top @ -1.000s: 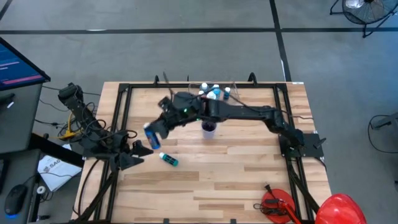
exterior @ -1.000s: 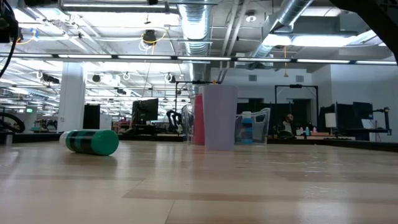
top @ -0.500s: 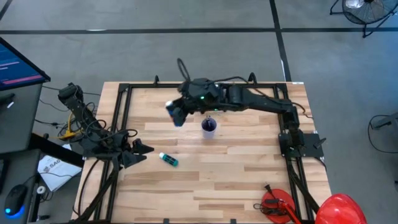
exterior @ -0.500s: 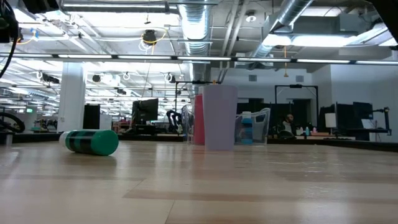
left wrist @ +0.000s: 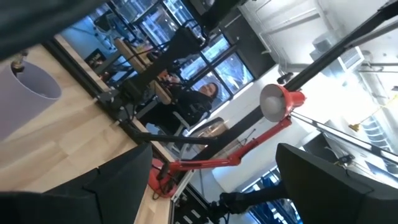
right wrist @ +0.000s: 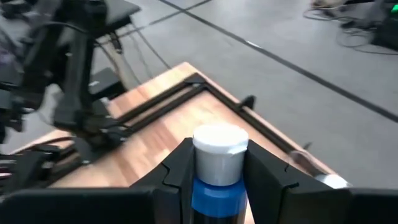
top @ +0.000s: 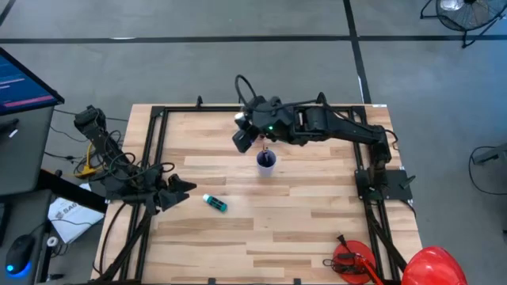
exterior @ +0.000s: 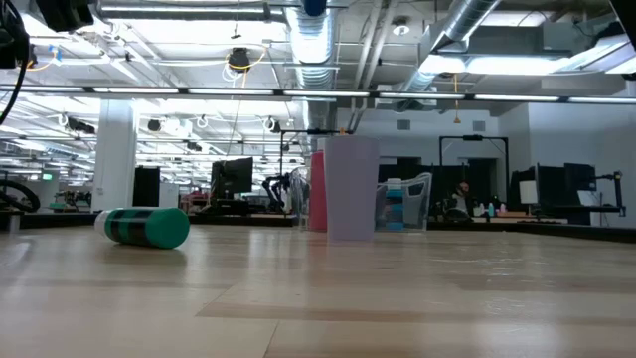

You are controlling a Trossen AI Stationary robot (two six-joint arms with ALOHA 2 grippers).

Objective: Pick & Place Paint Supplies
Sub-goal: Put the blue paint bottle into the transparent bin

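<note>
Gripping a blue bottle (right wrist: pixel 216 168) with a white cap, the right gripper (top: pixel 244 139) hangs above the far middle of the table (top: pixel 309 214), just left of and beyond the small cup (top: pixel 266 162). In the right wrist view the two dark fingers (right wrist: pixel 180 163) press on either side of the bottle just below its cap, so the jaws are pinching it, and the bottle stands upright between them, clear of the wood. From above, the right arm reaches in from the table's right side across the far edge, and it covers whatever sits beneath it there. A second bottle, teal with a white cap (top: pixel 215 203), lies on its side on the table nearer the front left, well apart from the cup and from both grippers; the low view shows it as a green cylinder (exterior: pixel 147 226) resting flat on the wood. In that same low view the cup (exterior: pixel 350 187) stands upright, with a clear tub (exterior: pixel 405 203) holding light blue bottles behind it to the right. The left gripper (top: pixel 176 190) waits at the table's left edge, near the teal bottle but not touching it; its jaws are spread wide with nothing between them, as the left wrist view shows.
</note>
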